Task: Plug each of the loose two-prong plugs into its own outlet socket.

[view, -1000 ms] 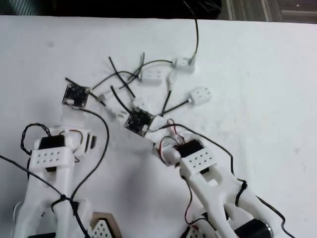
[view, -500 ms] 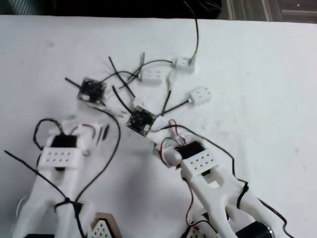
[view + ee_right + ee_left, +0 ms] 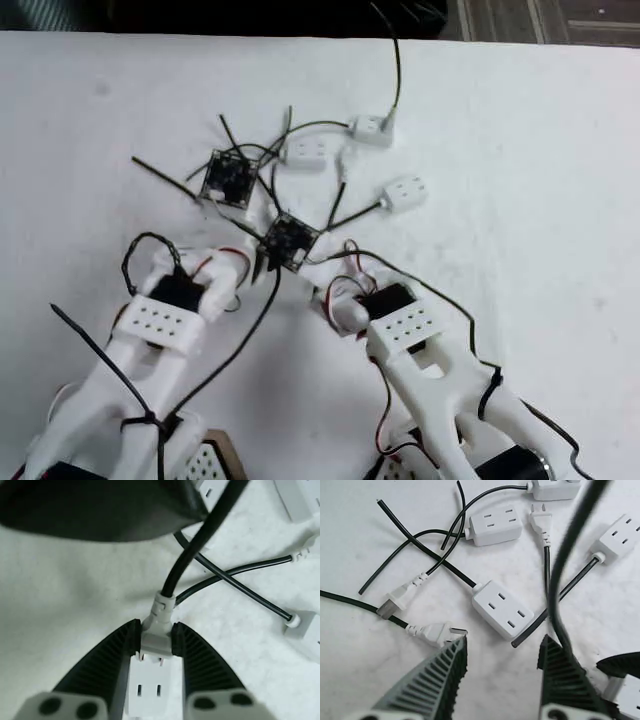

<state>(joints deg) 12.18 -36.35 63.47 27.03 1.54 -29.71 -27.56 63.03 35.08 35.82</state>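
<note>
On the white table (image 3: pixel 560 150), tangled black cords (image 3: pixel 397 70)

On the table (image 3: pixel 540 200), the rear outlet block (image 3: pixel 370 127) lies just right of and behind the middle outlet block (image 3: pixel 307 150). The third block (image 3: pixel 404 192) lies right of and before it, with a loose plug (image 3: pixel 541 519) between them.

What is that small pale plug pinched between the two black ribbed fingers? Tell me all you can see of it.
The plug is a small grey-white piece, plastic by its look, narrowing to a ribbed collar where a black cord leaves it. The right gripper is shut on it, one ribbed black finger against each side. Its prong end meets a white outlet block lying on the white table. A sliver of prong seems to show between them, so it looks not fully pushed in.
</note>
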